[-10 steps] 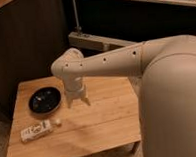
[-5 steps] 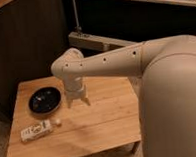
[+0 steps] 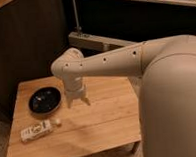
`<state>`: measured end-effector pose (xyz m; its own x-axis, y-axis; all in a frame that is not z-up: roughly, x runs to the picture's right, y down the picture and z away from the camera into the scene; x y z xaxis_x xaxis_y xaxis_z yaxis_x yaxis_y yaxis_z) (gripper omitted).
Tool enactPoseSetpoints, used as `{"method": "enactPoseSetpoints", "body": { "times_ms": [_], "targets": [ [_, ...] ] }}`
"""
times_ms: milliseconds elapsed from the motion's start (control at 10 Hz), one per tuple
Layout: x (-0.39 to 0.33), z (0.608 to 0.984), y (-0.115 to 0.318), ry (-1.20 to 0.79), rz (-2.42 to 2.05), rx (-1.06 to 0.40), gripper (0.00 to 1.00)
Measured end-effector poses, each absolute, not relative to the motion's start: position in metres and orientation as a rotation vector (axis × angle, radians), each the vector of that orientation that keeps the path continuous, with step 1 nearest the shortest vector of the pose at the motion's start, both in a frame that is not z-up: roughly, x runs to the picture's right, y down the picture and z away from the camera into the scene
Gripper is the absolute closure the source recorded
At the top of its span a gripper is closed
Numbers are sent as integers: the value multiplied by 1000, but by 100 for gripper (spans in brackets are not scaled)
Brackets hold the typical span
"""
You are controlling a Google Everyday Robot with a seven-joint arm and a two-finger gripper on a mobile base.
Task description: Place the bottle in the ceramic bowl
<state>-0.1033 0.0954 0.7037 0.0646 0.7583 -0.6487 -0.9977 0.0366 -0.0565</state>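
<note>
The robot's big pale body fills the right of the view and hides the right end of the wooden table [image 3: 107, 125]; the table's near left corner runs out of the picture. The print on the bottle's [image 3: 37, 131] label is too blurred to read.

The bottle lies on its side on the table near the left front edge, at about 7 o'clock from the black bowl [image 3: 44, 100] and apart from it. Its long axis runs almost left to right, with the white cap pointing to roughly 2 o'clock (toward the arm).

The gripper [image 3: 78, 103] hangs fingers-down over the table just beside the bowl, at about 4 o'clock from it. Its jaws appear to stand apart with nothing between them. The bottle sits at about 8 o'clock from the gripper, well clear of it.
</note>
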Motion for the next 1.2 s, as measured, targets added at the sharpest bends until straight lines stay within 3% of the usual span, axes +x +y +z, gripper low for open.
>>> {"method": "enactPoseSetpoints", "body": {
  "times_ms": [1200],
  "targets": [
    [-114, 704, 95, 468, 1337, -571, 35]
  ]
}}
